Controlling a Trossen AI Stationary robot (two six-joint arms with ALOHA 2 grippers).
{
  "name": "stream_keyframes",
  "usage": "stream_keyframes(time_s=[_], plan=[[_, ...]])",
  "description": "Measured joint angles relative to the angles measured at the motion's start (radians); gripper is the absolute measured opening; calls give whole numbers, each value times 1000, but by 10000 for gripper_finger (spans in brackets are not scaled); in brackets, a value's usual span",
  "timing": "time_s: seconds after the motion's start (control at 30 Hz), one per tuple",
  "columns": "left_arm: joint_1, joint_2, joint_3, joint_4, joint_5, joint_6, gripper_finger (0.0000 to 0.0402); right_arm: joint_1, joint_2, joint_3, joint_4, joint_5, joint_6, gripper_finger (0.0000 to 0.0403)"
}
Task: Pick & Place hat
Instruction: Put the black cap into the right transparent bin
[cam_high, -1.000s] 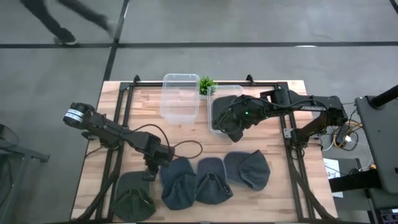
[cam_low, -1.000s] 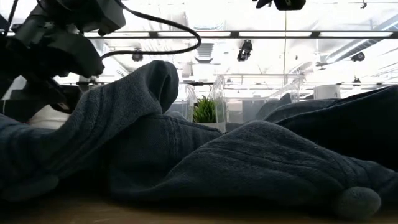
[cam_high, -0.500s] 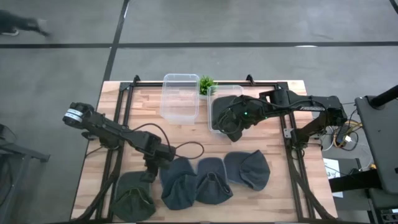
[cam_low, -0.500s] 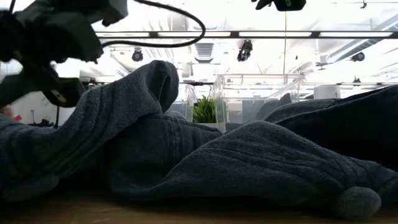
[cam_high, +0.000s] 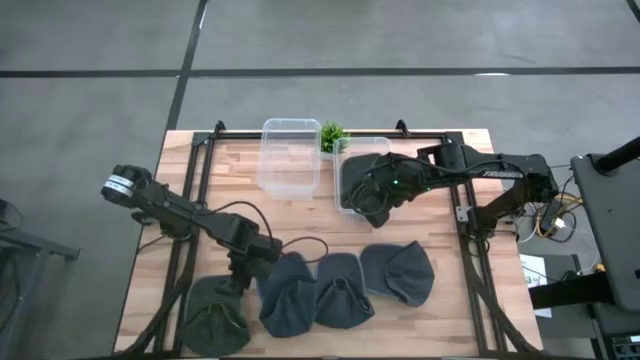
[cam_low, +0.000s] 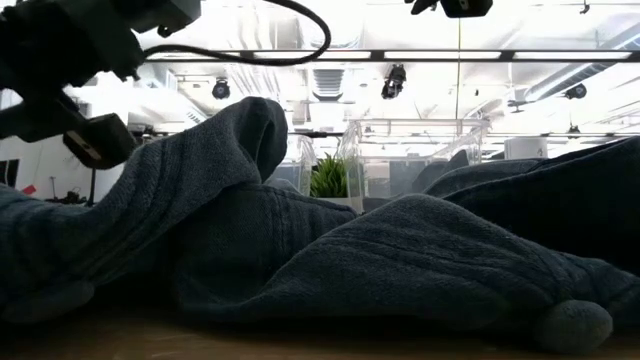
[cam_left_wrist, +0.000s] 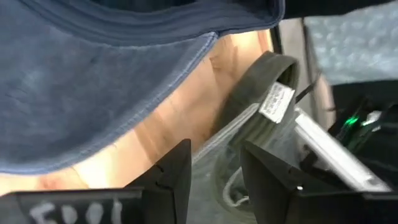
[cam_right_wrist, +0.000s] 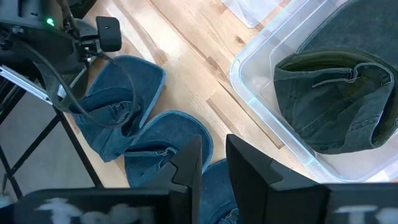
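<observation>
1 white tag on the olive hat, writing unreadable.

Even, soft light falls from above on the pale wooden desk in the high view, leaving only faint shadows. In the low view the ceiling lights behind glare to near white, so the dark grey-blue fabric hats close to the lens read almost as silhouettes, soft and out of focus at the bottom edge. The left wrist view is blurred throughout. The right wrist view is bright and sharp past its own blurred fingers.
</observation>
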Motion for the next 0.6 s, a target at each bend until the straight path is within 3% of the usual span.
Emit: stream_keyframes(time_s=[0.2,0.4,0.6], plan=[[-10,36,-29,-37,-21,83,131,0,0,0,0,0,0,68],[-14,58,-64,-31,-114,159,131,0,0,0,1,0,0,68],[-15,72,-69,-33,-71,167,131,0,0,0,1,0,0,68]])
